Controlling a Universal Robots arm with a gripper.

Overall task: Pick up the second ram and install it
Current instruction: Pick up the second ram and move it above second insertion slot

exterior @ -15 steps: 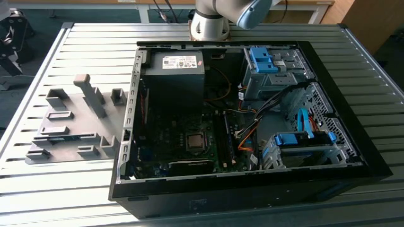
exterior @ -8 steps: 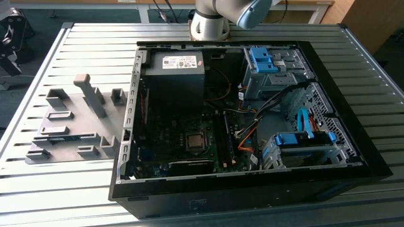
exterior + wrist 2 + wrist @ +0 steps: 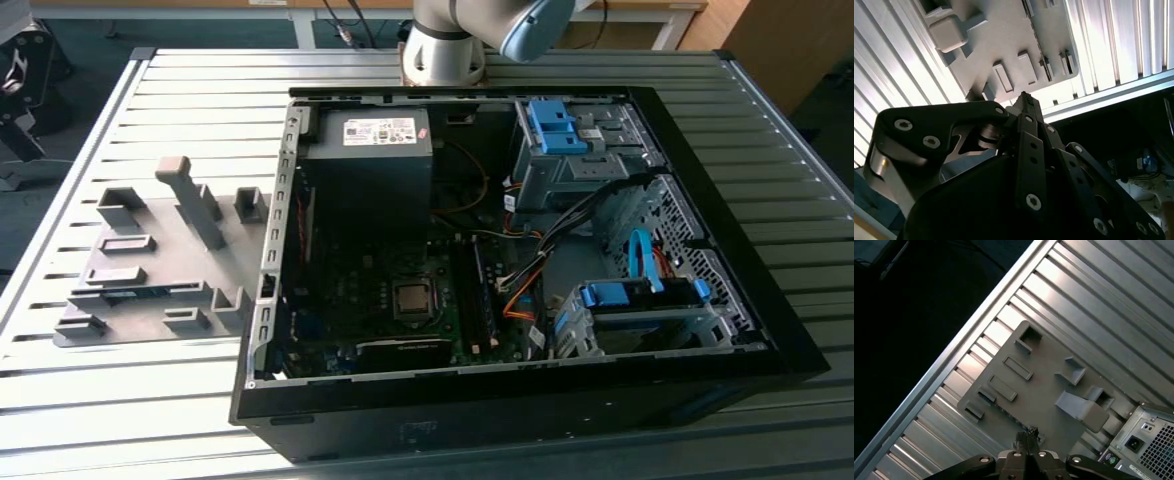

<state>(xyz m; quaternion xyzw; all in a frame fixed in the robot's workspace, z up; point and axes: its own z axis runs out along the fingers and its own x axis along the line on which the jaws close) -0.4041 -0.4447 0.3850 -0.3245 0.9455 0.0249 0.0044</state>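
Black metal hand [image 3: 1026, 432] [image 3: 1024, 97] pictured in both wrist views above grey plastic holder plate [image 3: 180, 265] on ribbed aluminium tabletop [image 3: 200, 90]. Fingers drawn fully together, nothing seen gripped. Second ram [image 3: 134, 292], thin dark green-black circuit strip, lodged in holder slot. Open black computer case [image 3: 534, 400] set alongside. White-and-red label [image 3: 380, 131] borne by power supply; print not legible.

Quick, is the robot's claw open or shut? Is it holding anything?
Gripper: shut, nothing held, over the grey holder plate.
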